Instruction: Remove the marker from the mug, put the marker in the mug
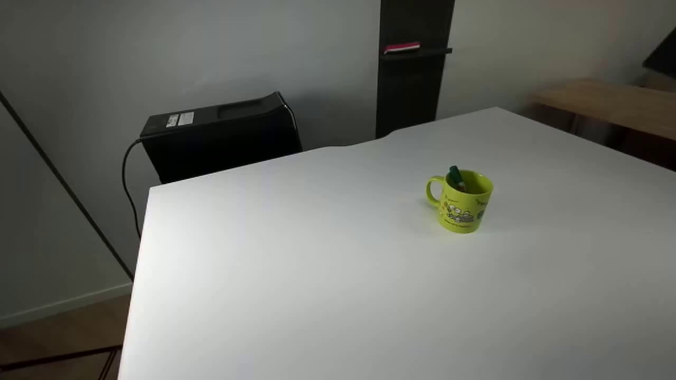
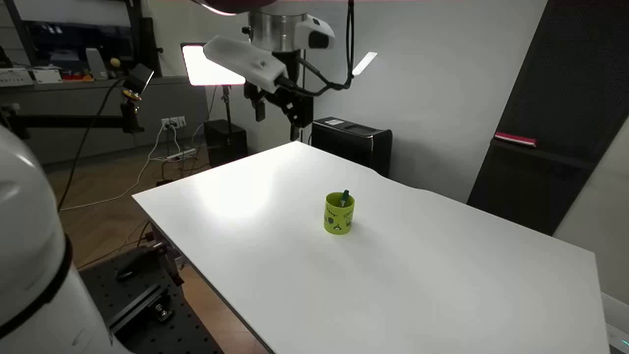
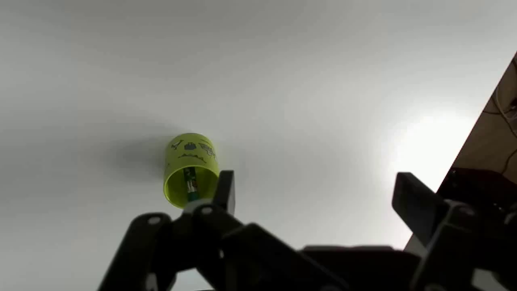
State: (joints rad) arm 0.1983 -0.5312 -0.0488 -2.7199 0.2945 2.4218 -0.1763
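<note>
Plainly, the marker (image 1: 457,178) stands in the upright mug (image 1: 458,214) on the desk (image 1: 296,274), below the end effector (image 2: 276,120) and well apart from it. The end effector hangs released, its fingers (image 3: 223,188) spread wide; in the wrist view the marker shows left of both, outside the gap. The marker's long axis is steep but tilted: the green end points up out of the mug, leaning toward the handle (image 1: 428,191) in an exterior view, and the lower end is hidden inside.

The mug (image 1: 458,212) hides the marker's (image 1: 456,176) lower end in both exterior views; the claw (image 3: 314,181) partly covers the mug's rim in the wrist view.
</note>
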